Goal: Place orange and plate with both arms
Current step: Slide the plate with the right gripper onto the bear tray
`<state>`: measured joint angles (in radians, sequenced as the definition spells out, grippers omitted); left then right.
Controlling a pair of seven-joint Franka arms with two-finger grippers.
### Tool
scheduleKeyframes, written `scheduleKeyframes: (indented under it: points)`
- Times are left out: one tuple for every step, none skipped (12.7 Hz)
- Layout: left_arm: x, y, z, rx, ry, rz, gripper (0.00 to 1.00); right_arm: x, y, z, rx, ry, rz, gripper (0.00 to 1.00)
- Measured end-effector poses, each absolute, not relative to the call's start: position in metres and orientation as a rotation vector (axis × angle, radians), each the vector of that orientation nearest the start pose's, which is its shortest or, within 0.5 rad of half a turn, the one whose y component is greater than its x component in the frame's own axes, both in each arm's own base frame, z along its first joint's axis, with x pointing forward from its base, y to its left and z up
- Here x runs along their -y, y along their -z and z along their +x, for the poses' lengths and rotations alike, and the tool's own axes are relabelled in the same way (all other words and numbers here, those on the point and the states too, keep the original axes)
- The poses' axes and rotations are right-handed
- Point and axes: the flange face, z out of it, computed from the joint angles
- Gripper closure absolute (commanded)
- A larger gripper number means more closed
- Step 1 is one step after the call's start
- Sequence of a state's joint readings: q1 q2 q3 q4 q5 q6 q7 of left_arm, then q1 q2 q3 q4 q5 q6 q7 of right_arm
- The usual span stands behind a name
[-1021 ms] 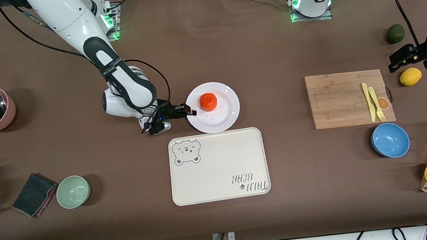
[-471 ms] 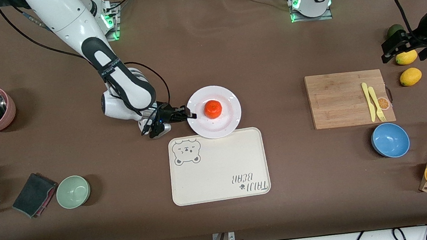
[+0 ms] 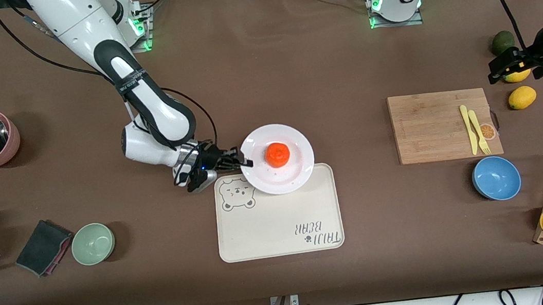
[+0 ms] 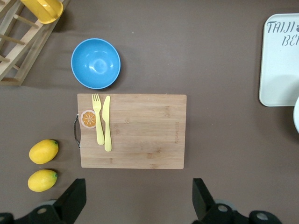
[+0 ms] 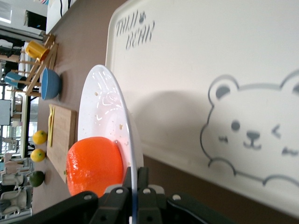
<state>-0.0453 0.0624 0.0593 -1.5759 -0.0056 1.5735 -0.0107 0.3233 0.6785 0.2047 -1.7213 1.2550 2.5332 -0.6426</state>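
Your right gripper (image 3: pixel 247 163) is clamped on the rim of the plate (image 3: pixel 300 172), which hangs over the bear tray's (image 3: pixel 280 224) edge with the orange (image 3: pixel 277 154) sitting on it; your left gripper (image 3: pixel 497 74) waits over the lemons (image 3: pixel 522 97), fingers spread

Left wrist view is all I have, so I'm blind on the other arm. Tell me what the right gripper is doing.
Observer: The right gripper is shut on the rim of the round glossy white plate, at the edge toward the right arm's end of the table.
Operator: Report the fruit.
Observer: The small round orange sits on the plate, near its middle.
Operator: Give me the plate's position against the tray.
Observer: The plate overlaps the edge of the cream rectangular bear-print tray that lies farther from the front camera, beside the bear drawing. Its shadow falls on the tray, so it seems held above it.
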Motion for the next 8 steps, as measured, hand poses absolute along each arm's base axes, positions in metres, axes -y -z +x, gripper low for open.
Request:
scheduleKeyframes:
  points:
    - [-0.011,-0.587,0.571,0.050,-0.102,-3.141,0.00,-0.323,-0.217,0.616,0.052,0.154,-2.299,1.00]
    - [-0.011,-0.587,0.571,0.050,-0.103,-3.141,0.00,-0.325,-0.219,0.632,0.014,0.151,-2.315,1.00]
    - [-0.009,-0.587,0.571,0.045,-0.103,-3.141,0.00,-0.325,-0.215,0.648,-0.034,0.156,-2.317,1.00]
    - [-0.007,-0.587,0.572,0.039,-0.103,-3.141,0.00,-0.322,-0.205,0.664,-0.075,0.164,-2.315,1.00]
    - [-0.006,-0.587,0.571,0.037,-0.103,-3.141,0.00,-0.315,-0.193,0.676,-0.103,0.173,-2.319,1.00]
    - [-0.006,-0.587,0.571,0.036,-0.103,-3.141,0.00,-0.307,-0.182,0.683,-0.120,0.181,-2.327,1.00]
    - [-0.006,-0.587,0.572,0.036,-0.103,-3.141,0.00,-0.299,-0.175,0.689,-0.132,0.190,-2.337,1.00]
    - [-0.006,-0.587,0.572,0.036,-0.103,-3.141,0.00,-0.289,-0.173,0.694,-0.143,0.203,-2.350,1.00]
